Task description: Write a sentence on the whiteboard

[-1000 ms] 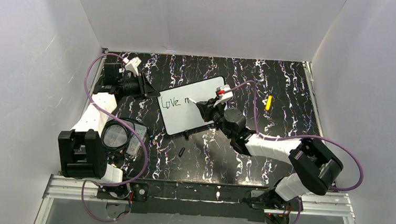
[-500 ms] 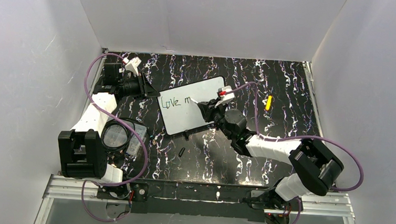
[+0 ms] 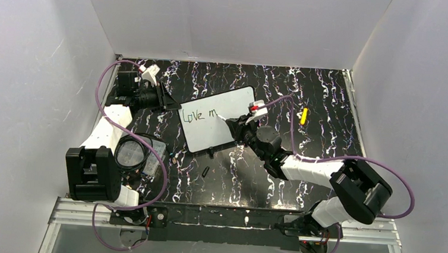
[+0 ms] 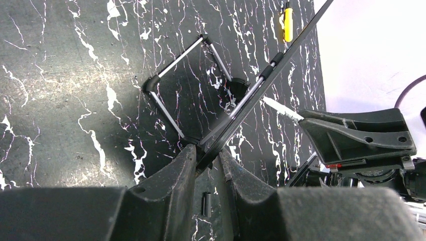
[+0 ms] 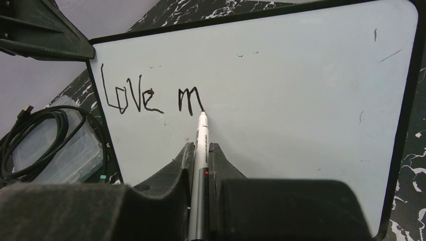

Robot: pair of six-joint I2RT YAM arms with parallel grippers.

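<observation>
The whiteboard (image 3: pixel 225 117) stands tilted on the black marbled table and reads "Love m" in black. It fills the right wrist view (image 5: pixel 281 85). My left gripper (image 3: pixel 165 98) is shut on the whiteboard's left edge, which shows edge-on in the left wrist view (image 4: pixel 261 83) between my fingers (image 4: pixel 207 154). My right gripper (image 3: pixel 234 122) is shut on a white marker (image 5: pixel 201 145). The marker's tip touches the board at the end of the "m" (image 5: pixel 191 100).
A yellow pen (image 3: pixel 304 115) lies right of the board. A small black cap (image 3: pixel 205 171) lies in front of it. A clear box with a black cable (image 3: pixel 142 153) sits near the left arm. White walls enclose the table.
The marker tip has finished the "m" and moved slightly right and down on the board. The right arm drew back a little. The left arm and the board have not moved.
</observation>
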